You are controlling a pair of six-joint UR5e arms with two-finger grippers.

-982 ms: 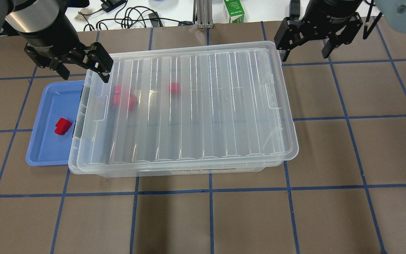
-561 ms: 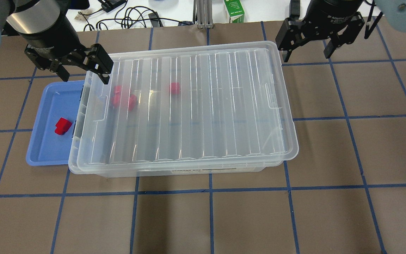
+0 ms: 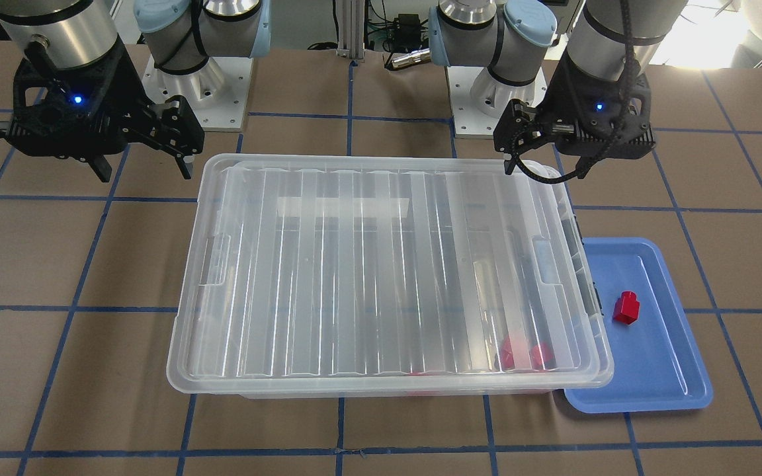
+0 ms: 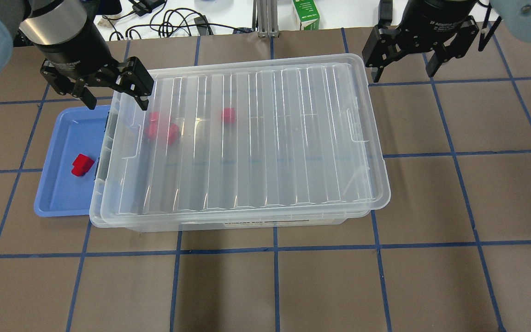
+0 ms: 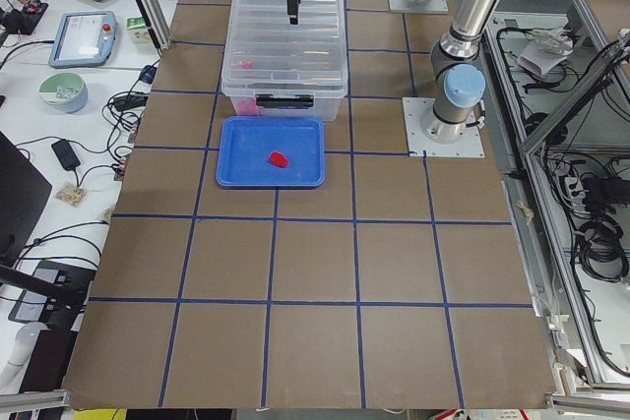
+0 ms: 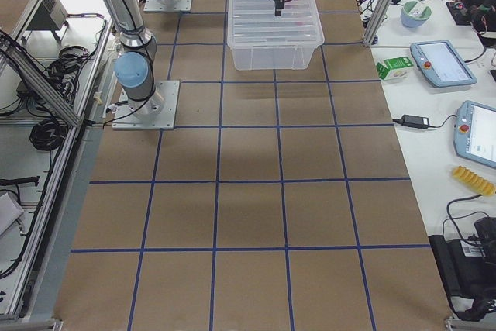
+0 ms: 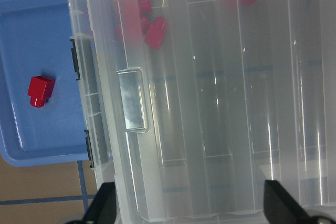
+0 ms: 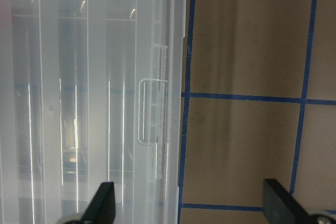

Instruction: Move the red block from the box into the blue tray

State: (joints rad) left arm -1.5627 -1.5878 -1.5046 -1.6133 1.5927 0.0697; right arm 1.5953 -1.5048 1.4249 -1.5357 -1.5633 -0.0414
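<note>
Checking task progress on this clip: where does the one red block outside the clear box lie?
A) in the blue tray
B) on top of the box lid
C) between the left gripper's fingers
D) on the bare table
A: the red block lies on the floor of the blue tray, beside the closed box.

1. The left arm and the right arm were silver tubes with pale blue joint caps.
2. The left gripper and the right gripper were black, with white lettering.
3. Each wrist carried a blue light.
</note>
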